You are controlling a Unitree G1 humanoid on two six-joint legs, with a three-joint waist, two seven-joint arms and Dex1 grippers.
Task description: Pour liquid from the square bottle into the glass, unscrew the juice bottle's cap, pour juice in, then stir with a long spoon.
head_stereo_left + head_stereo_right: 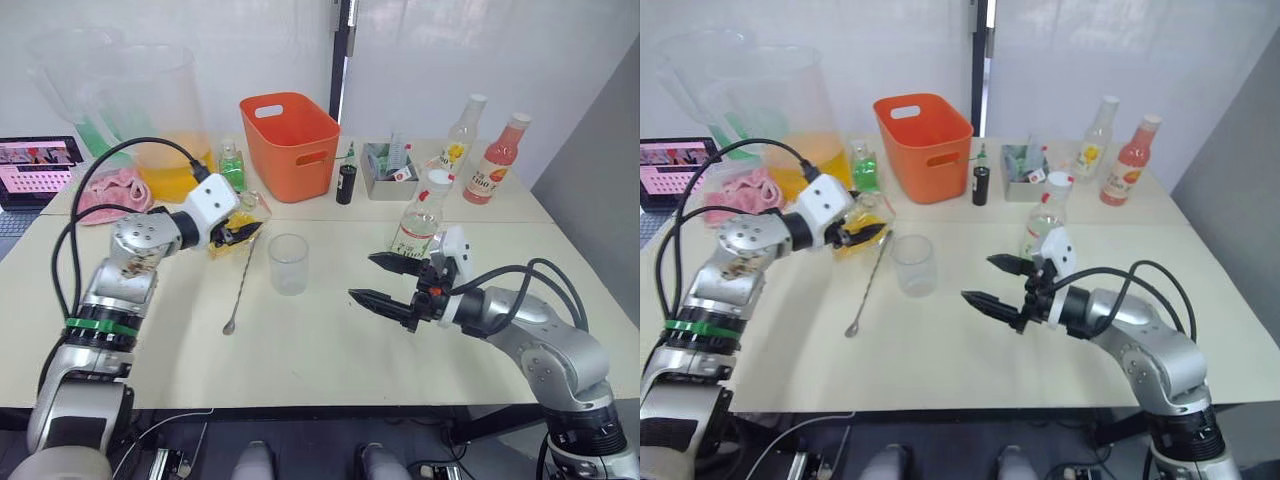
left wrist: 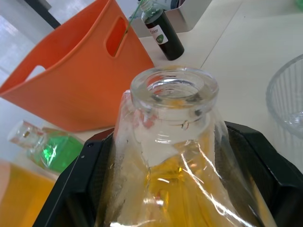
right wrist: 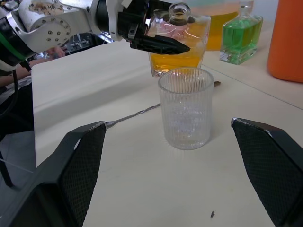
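So the left gripper (image 1: pixel 232 232) has its fingers clamped on the square bottle (image 3: pixel 179 42). The glass (image 1: pixel 288 263) looks empty; everything is left. The right gripper (image 1: pixel 385 282) waits, fingers apart.

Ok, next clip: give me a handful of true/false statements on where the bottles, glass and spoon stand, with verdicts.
1. The left hand is closed around the square bottle. True.
2. The glass is already full of yellow-orange liquid. False: it looks empty, and the liquid is in the bottle.
3. The right hand holds the juice bottle. False: its fingers are spread wide and hold nothing; the bottle stands behind it with its cap on.
4. The long spoon lies flat on the table to the left of the glass. True.
5. The square bottle's mouth is open, with no stopper. True.
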